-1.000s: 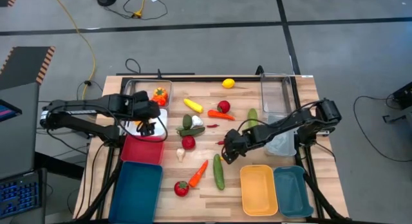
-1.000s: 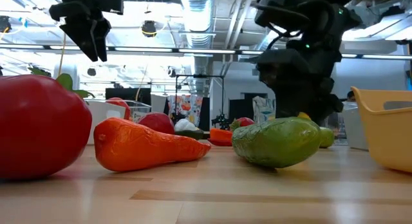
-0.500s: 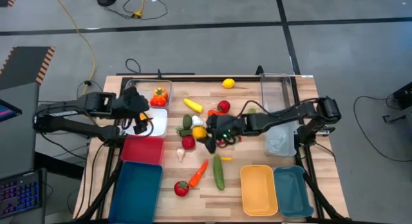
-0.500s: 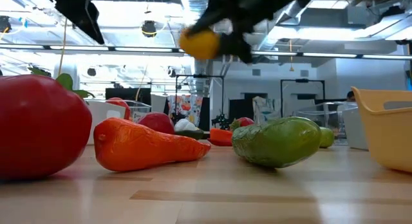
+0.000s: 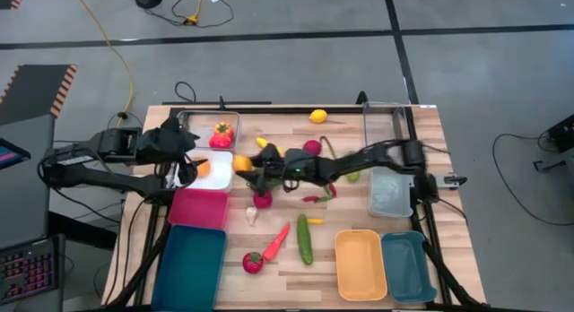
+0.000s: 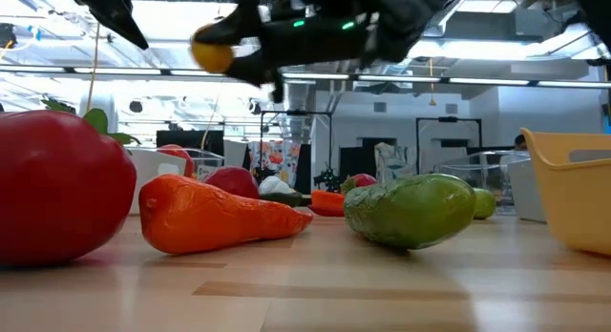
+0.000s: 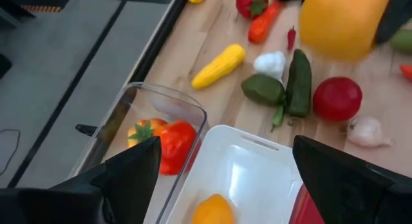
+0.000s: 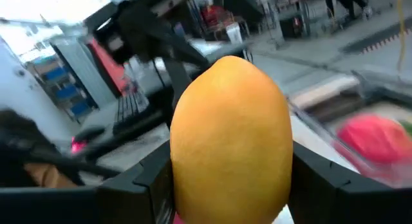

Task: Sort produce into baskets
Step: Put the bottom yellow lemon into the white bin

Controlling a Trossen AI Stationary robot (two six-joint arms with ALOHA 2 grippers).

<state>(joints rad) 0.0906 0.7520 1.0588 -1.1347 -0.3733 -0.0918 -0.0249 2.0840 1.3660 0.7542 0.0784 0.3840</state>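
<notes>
Step in hand: carry phase. Right gripper (image 5: 244,165) is clamped on an orange-yellow round fruit (image 8: 230,143), held in the air above the worktop (image 5: 350,218), arm stretched far across toward 9 o'clock in the high view; the low view shows the fruit (image 6: 212,51) well clear of the surface. It sits just at the 3 o'clock edge of the white basket (image 5: 220,173), which already holds one orange piece (image 7: 212,210). Left gripper (image 5: 184,151) has its fingers spread, nothing between them, and hovers at the 9 o'clock side of that basket, on the 6 o'clock side of the clear basket (image 7: 138,121) with the red-orange pepper (image 5: 221,133). The next move likely calls for a short push further toward 9 o'clock until the fruit is inside the white rim, then release. Risk: the two arms are close. Tomatoes, carrots and cucumbers remain loose on the worktop; the pink-red basket (image 5: 199,209) looks unfilled.
</notes>
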